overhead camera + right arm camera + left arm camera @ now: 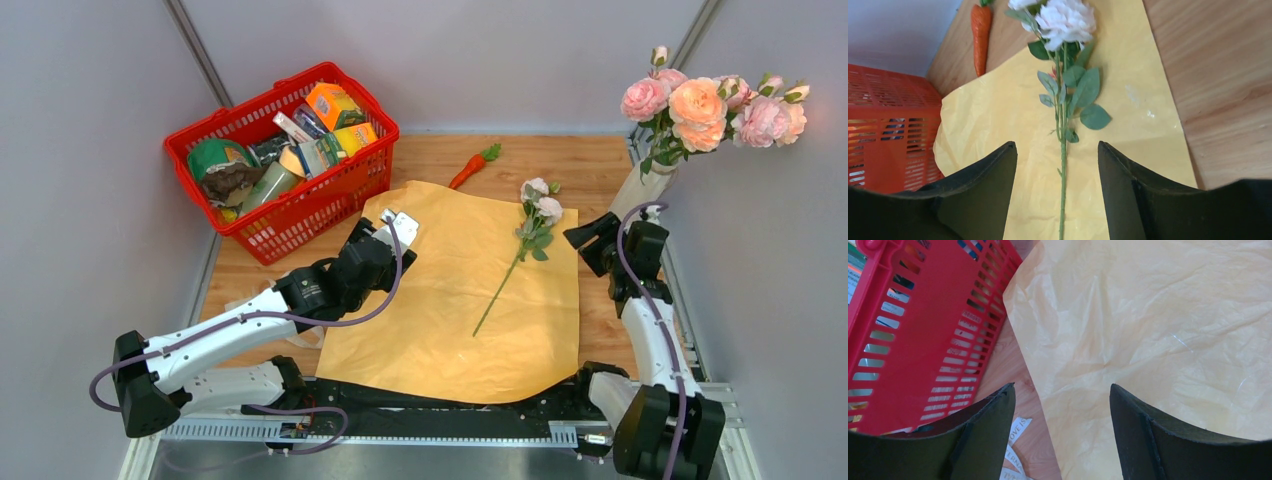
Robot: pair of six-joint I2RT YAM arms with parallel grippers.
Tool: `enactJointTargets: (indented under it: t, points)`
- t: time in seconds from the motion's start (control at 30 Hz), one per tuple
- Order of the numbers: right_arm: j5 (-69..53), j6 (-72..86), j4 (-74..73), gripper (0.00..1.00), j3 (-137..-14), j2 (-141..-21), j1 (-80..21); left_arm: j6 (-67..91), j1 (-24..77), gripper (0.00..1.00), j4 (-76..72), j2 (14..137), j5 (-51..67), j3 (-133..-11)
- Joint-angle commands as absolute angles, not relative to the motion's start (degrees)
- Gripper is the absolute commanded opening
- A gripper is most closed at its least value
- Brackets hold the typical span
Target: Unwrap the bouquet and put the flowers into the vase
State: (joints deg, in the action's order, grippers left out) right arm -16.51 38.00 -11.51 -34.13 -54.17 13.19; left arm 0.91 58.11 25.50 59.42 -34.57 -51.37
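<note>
Step in hand: the unwrapping is looking done, with the wrapping paper (440,310) lying open and flat on the desk (590,165), tan side up. By my read we are now into ferrying flowers to the vase (640,192).
Vase: standing at the far right edge of the desk and already carrying a bunch of pink and peach blooms (700,105).
Flower to go: one pale pink flower (520,250) is lying loose on the right half of the paper. Its blooms are pointing to the far side and its stem end is trailing back toward the arms.
Right gripper (1055,147): hovering between that flower and the vase, jaws spread and carrying nothing. Its wrist view is looking straight along the stem, which is lining up in the gap.
Left gripper (1062,387): hanging over the paper's far left corner beside the red basket (320,200), jaws spread wide and gripping nothing.
Sidelines: a toy carrot (470,168) is lying beyond the paper and a printed ribbon (1015,432) is lying off its left edge. Neither looks to be in play.
Next move: likely the right arm's. It is calling for a descent onto the thin bare stem below the leaves and a pinch that misses the paper. After that come a lift, a turn to upright, and threading the stem into an already crowded neck.
</note>
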Motion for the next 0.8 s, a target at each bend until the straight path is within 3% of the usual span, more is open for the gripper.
enactJointTargets:
  t: [0.0,0.37,0.77]
  points:
    - [-19.5,48.2,-0.5,0.63,-30.4,-58.7,10.6,0.1,58.4,0.77,24.5,58.6,-34.3,-52.8]
    - [-14.0,51.0,11.4,0.59,-30.2,-76.8,-1.5,0.1,58.4,0.77,24.4,58.4,-34.5,-52.7]
    - [-8.9,49.3,11.7,0.50,-35.4,-85.0,-4.7,0.1,58.4,0.77,24.4,58.2,-34.3,-52.8]
